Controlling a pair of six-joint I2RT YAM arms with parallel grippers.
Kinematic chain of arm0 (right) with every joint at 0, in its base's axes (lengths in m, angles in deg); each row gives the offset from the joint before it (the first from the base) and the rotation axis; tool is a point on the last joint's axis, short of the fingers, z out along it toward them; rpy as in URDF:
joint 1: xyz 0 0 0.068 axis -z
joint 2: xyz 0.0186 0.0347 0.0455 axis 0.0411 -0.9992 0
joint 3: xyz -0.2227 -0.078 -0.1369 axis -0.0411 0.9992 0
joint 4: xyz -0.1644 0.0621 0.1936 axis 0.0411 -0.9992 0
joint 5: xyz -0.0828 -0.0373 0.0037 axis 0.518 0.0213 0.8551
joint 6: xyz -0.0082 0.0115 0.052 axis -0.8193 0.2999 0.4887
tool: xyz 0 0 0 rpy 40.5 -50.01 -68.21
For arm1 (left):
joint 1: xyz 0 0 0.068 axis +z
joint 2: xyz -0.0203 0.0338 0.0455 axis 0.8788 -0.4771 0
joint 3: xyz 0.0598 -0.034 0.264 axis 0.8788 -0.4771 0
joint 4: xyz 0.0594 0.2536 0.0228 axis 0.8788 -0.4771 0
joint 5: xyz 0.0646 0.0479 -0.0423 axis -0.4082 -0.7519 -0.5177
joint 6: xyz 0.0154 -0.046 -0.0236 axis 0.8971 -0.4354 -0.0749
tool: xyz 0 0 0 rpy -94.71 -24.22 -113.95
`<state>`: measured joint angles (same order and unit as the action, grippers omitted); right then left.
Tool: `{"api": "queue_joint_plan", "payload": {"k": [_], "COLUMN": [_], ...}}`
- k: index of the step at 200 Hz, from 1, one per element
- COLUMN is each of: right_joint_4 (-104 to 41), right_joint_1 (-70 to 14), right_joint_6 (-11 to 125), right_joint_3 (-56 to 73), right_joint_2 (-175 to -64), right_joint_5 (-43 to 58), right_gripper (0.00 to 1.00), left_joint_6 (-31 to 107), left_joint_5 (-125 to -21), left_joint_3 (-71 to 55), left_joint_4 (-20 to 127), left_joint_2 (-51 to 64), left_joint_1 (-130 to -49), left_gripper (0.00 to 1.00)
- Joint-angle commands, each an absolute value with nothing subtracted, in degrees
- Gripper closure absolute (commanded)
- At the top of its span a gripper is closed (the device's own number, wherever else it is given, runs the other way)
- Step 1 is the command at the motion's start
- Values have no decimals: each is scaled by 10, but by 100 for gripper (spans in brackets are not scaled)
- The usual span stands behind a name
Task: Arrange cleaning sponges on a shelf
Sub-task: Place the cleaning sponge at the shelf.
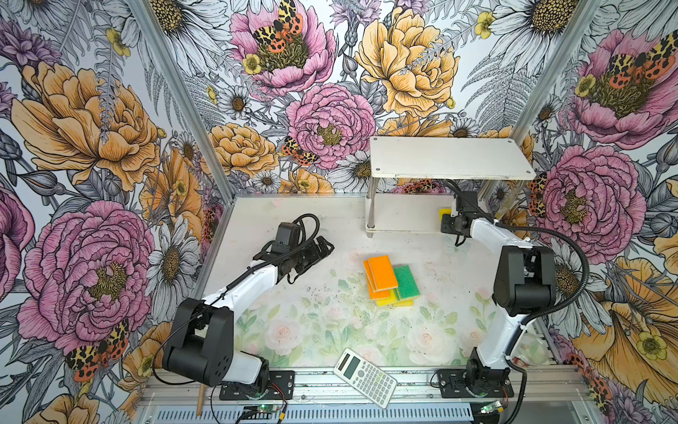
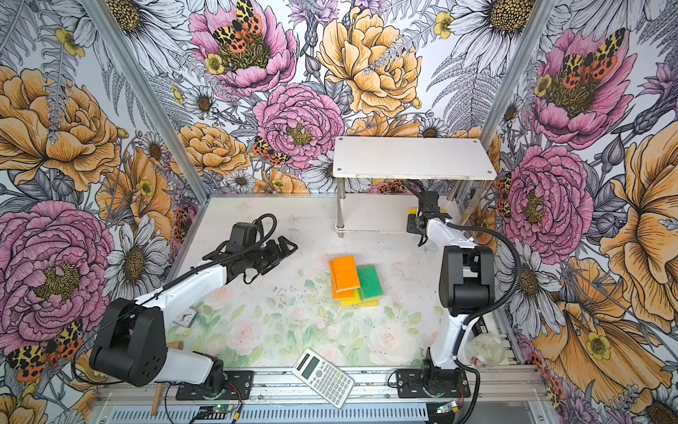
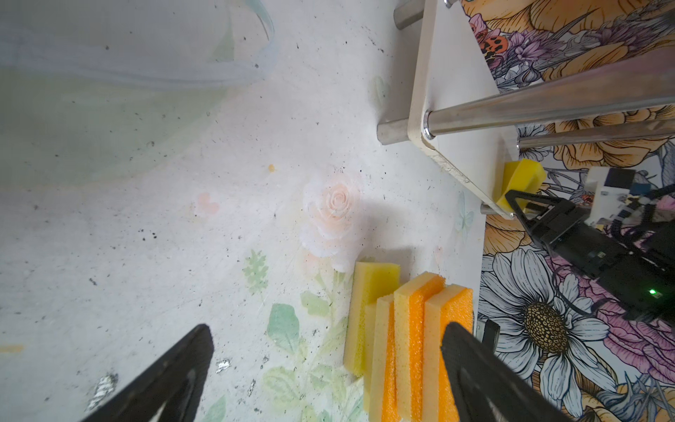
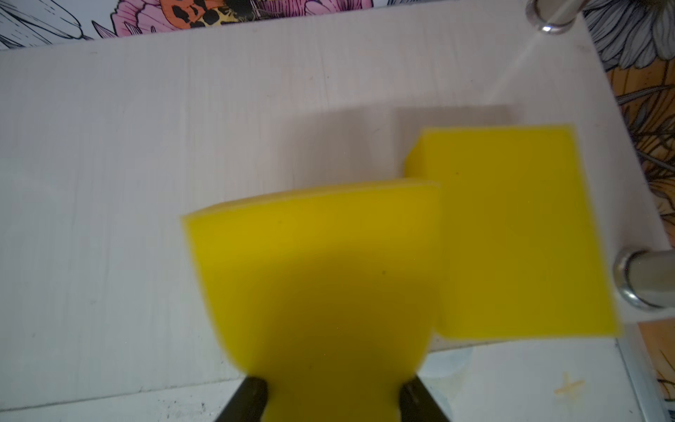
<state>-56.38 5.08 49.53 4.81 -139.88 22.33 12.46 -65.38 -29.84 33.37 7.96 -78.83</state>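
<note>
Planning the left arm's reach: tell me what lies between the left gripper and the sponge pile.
Nothing: only bare, speckled table separates the left gripper from the sponge pile, as both top views show.

shelf (image 4: 146, 164) mostly bare, sponge (image 4: 518, 234) beside post (image 4: 643, 281)
</note>
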Motion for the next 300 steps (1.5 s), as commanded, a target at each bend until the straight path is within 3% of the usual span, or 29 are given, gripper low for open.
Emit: {"api": "queue_joint_plan", "payload": {"k": [1, 163, 300], "right_joint_4": [-539, -532, -531], "right_joint_1": [53, 53, 53], "right_joint_6": [494, 473, 474], "right_joint_3": [22, 8, 13], "right_joint_2": [-1410, -1442, -1434], "right_joint_5": [212, 189, 180], "right_gripper": [53, 52, 33], "left_joint_6": [132, 131, 127], "left_joint_5": [-642, -641, -638], "left_joint_3": [-281, -276, -273], "left_joint_4": [349, 348, 348], "left_joint_2": [71, 64, 63], "left_joint_1": [-783, -781, -781], "left_gripper": [1, 1, 1]}}
